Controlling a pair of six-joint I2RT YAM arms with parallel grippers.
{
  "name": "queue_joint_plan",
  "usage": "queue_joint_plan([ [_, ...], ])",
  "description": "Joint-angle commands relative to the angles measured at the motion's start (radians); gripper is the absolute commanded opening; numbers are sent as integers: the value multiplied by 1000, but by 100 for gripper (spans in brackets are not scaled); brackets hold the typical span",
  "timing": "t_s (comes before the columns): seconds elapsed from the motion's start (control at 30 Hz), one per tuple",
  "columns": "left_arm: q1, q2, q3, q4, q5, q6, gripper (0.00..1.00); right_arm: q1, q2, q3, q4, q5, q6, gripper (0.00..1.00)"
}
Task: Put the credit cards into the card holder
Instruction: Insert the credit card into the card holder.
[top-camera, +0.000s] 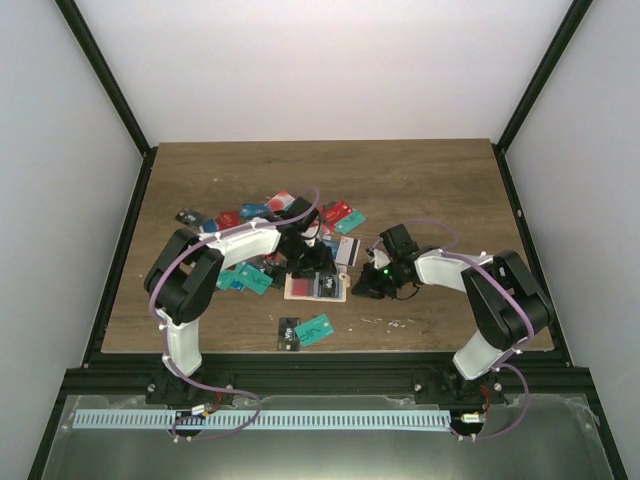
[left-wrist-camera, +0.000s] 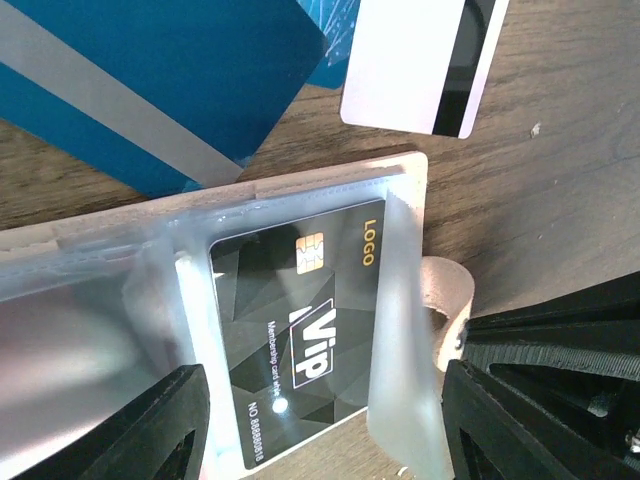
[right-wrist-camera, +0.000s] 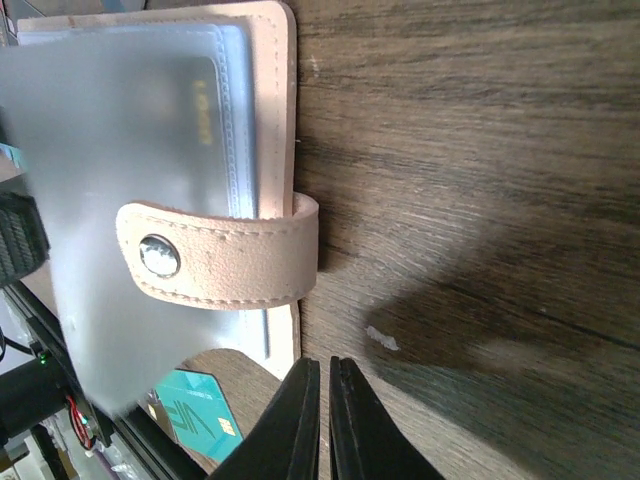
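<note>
Found card holder (top-camera: 300, 289) lying open on the bench (top-camera: 430, 190), mid-front, between both arms. Loose credit cards (top-camera: 335, 215) scattered just behind it, 2 stray cards (top-camera: 316, 328) nearer the front edge.

Noted left jaws released, standing wide on either side of a black VIP card (left-wrist-camera: 300, 340) lying under a clear sleeve (left-wrist-camera: 400, 290) of the holder. Touching neither long edge, as far as visible.

Noted right jaws clenched on nothing, tips low over bare bench just beside the holder's edge, near the snap tab (right-wrist-camera: 220, 255).

Judged step in hand: seating the black card and letting go of it. Cannot tell whether seated fully home.

For a clean finish:
- Lift left jaws straight up, avoiding any drag on the floppy sleeve.
- Check card depth before leaving. If proud, nudge the short end with closed tips, along the pocket's axis.
- Use right jaws as a stop against the holder's edge to prevent sliding.
- Mind the tab folded over the sleeves: likely snag for the next card.
- Take next a card lying alone, e.g. white card (left-wrist-camera: 420, 60) or blue card (left-wrist-camera: 150, 90), both just beyond the holder.
</note>
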Motion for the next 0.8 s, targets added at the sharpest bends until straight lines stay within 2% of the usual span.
queue_joint_plan([
  [0.0,-2,-42,55,-93,-47,16,67,-4,-29,-6,6,13,12,7],
  [0.2,-1,-60,87,-145,-82,36,67,-4,-39,-5,5,14,19,7],
  [0.27,-2,-67,89,-151,-87,48,61,-4,-47,-6,14,2,23,7],
  [0.47,-2,-57,47,-116,-58,91,27,-4,-93,-29,98,-67,55,9],
  [0.6,-4,-34,24,-89,-29,111,15,-4,-119,-49,168,-128,84,12],
  [0.77,-4,-4,18,-88,-34,137,8,-1,-116,-60,230,-184,120,15],
])
